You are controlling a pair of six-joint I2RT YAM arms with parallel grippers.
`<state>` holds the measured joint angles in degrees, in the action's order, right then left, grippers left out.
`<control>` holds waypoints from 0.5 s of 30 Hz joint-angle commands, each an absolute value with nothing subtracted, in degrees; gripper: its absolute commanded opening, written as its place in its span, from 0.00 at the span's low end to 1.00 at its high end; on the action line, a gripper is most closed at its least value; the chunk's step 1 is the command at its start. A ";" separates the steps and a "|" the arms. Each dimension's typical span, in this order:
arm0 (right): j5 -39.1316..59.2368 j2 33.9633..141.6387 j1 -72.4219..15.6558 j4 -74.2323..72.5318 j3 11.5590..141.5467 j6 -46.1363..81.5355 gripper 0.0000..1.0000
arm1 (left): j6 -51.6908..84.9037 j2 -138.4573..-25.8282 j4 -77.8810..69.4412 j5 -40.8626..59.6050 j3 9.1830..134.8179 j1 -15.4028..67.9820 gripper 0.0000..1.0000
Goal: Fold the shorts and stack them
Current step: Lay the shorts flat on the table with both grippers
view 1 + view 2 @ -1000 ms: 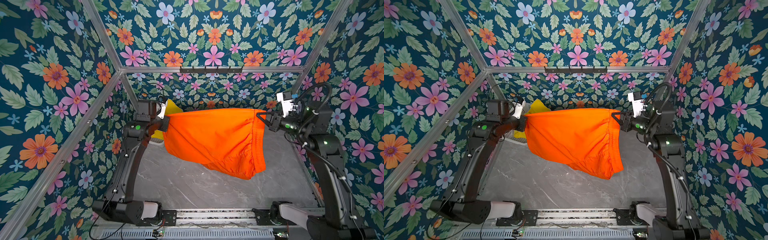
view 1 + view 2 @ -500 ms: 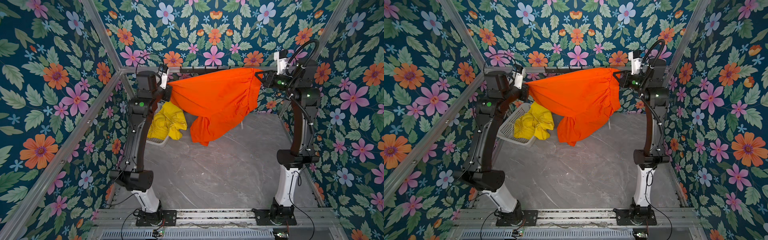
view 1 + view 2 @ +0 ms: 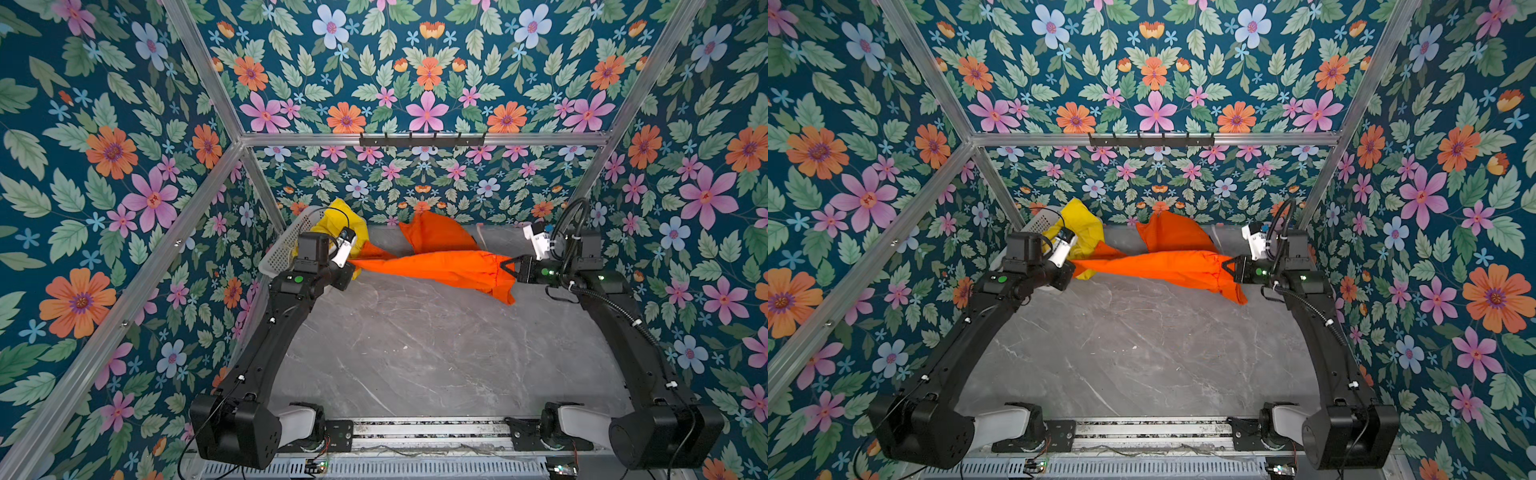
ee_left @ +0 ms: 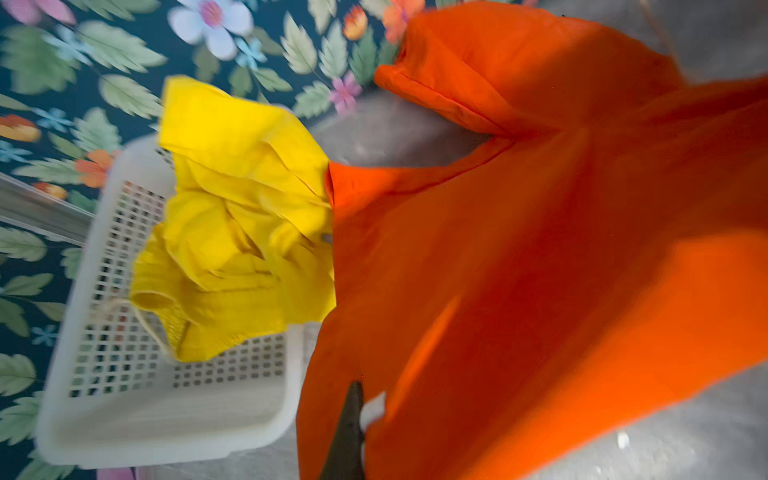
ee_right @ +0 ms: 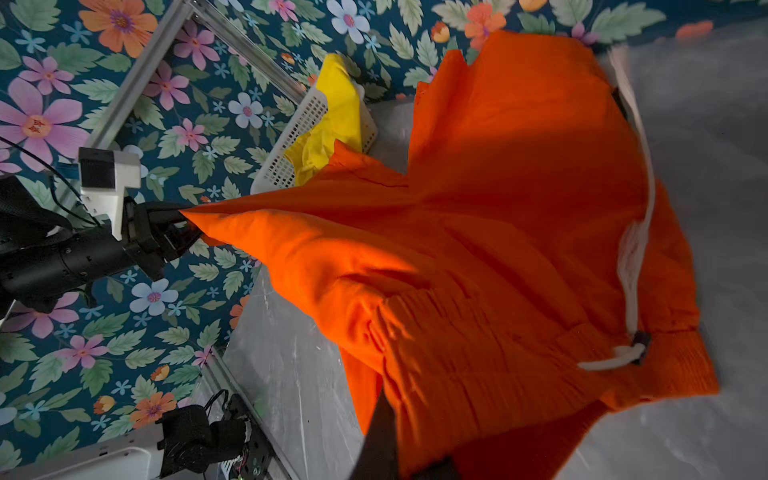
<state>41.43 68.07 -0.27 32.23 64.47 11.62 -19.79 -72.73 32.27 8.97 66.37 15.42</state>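
The left gripper (image 3: 351,264) and right gripper (image 3: 506,267) each pinch the orange shorts (image 3: 436,266), stretched mid-frame. The yellow shorts (image 3: 338,216) lie in the basket (image 3: 282,249), left of centre.

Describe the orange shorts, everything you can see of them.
The orange shorts are thin, bright, wrinkled fabric with a gathered elastic waistband and a pale drawstring. They are unfolded, pulled into a long twisted band between the left gripper, whose shut fingers pinch one end, and the right gripper, shut on the waistband end. One leg stands puffed up near the back wall. A corner droops toward the grey table; contact is unclear.
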 commanded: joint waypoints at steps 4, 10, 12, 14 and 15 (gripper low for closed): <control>43.42 60.92 -0.34 30.77 50.18 18.76 0.00 | -21.98 -73.89 38.06 0.18 62.29 19.63 0.00; 44.92 56.49 -0.44 33.14 41.57 26.96 0.00 | -21.80 -75.21 40.87 -5.88 58.32 23.02 0.00; 45.22 56.10 -0.85 35.24 39.76 28.57 0.01 | -21.71 -75.63 42.10 -7.93 56.82 24.91 0.00; 45.26 56.09 -1.30 38.04 38.55 29.35 0.03 | -21.81 -75.84 43.05 -9.23 55.45 26.28 0.00; 45.47 56.07 -1.54 39.57 37.99 29.89 0.04 | -21.80 -75.94 43.56 -9.64 54.84 27.05 0.00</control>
